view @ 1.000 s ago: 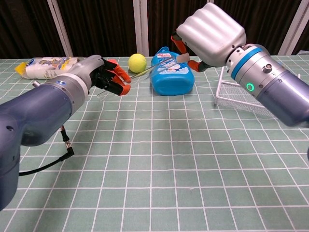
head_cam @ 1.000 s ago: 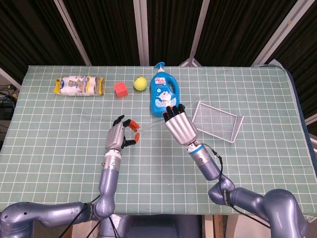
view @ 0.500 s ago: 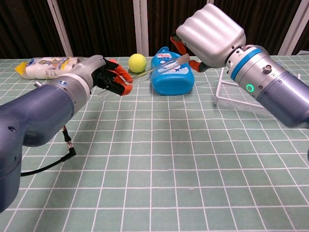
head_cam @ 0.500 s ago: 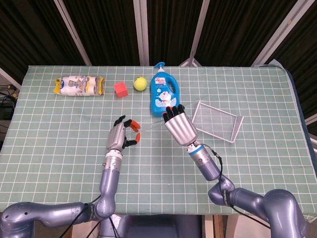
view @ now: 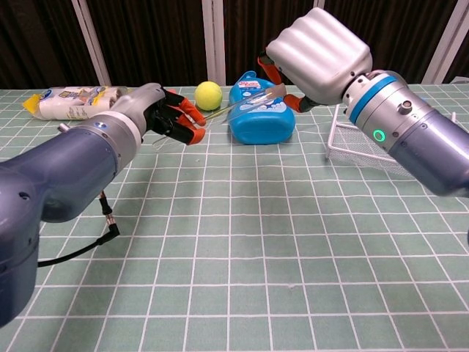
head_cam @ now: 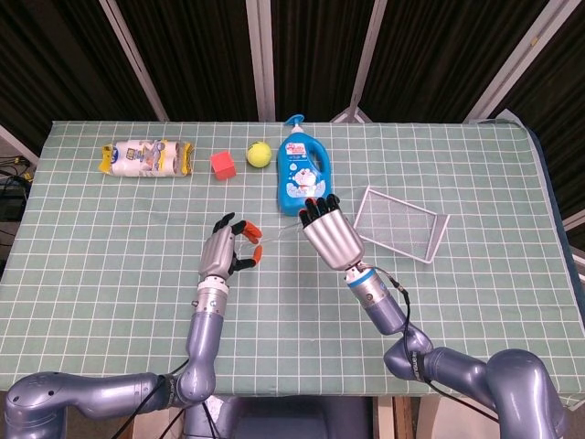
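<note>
Two silver robot hands meet near the middle of a desk [head_cam: 110, 274] covered in a green checked cloth, and between them stretches a thin clear plastic strip [view: 236, 108], hard to make out against the cloth. In the chest view it runs from left of centre up toward the upper middle of the frame, raised above the desk.

The left hand [head_cam: 223, 251], just left of centre in the head view, has its orange-tipped fingers [view: 192, 117] curled in and pinching the strip's lower end. The right hand [head_cam: 331, 233], just right of centre, has its fingers bent down and grasping the strip's upper end.

Just behind the right hand, toward the top centre, a blue detergent bottle [head_cam: 296, 176] lies flat on the desk. Left of the bottle sits a yellow ball [head_cam: 258, 154], then a red cube [head_cam: 222, 165], and well apart at the upper left a packet of wrapped goods [head_cam: 146, 158]. Right of the right hand lies a white wire tray [head_cam: 399, 224].
</note>
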`<act>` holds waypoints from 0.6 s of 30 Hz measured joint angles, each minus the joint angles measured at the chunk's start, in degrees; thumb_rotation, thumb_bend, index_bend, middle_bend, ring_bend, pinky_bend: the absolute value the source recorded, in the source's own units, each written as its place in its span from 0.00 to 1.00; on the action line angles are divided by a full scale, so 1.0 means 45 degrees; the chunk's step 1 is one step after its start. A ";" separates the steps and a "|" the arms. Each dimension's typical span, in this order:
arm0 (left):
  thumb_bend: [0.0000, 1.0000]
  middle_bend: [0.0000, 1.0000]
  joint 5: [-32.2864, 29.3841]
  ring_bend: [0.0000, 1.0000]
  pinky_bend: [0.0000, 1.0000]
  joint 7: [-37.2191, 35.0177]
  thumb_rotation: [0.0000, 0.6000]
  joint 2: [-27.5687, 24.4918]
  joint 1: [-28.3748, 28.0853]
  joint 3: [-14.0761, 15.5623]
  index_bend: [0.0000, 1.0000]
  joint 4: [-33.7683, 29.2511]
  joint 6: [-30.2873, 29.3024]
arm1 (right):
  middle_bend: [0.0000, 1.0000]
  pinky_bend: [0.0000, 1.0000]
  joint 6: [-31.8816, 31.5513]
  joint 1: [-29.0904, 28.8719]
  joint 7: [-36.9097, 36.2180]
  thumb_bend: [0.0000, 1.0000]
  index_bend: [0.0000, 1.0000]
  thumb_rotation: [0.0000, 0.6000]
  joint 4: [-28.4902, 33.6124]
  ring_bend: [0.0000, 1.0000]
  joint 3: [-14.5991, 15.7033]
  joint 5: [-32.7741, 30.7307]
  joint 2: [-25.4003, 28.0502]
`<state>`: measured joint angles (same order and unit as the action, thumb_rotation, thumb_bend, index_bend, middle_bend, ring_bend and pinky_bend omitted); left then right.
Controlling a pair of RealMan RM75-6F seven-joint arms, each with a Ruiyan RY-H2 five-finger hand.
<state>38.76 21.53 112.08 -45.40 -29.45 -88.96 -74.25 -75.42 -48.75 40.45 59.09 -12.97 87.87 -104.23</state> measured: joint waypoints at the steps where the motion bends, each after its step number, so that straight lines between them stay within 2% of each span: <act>1: 0.73 0.48 0.0012 0.07 0.00 -0.0002 1.00 0.0002 -0.0003 0.0006 0.51 0.0009 0.0005 | 0.45 0.48 -0.0001 0.0003 -0.0005 0.43 0.62 1.00 0.0009 0.49 0.0000 0.0000 0.0001; 14: 0.73 0.48 0.0070 0.07 0.00 -0.0019 1.00 0.0091 -0.0088 -0.0075 0.51 0.0076 -0.0002 | 0.45 0.48 -0.0060 0.0057 0.0009 0.43 0.62 1.00 0.0189 0.49 0.0038 0.0074 0.0076; 18: 0.73 0.48 0.0140 0.07 0.00 -0.0043 1.00 0.0093 -0.0081 -0.0066 0.51 0.0041 -0.0038 | 0.45 0.48 -0.0067 0.0074 0.0068 0.43 0.56 1.00 0.0285 0.49 0.0025 0.0076 0.0137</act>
<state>39.39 21.34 112.50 -45.76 -29.75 -88.78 -74.42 -75.72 -48.42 40.76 60.38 -12.86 88.21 -103.61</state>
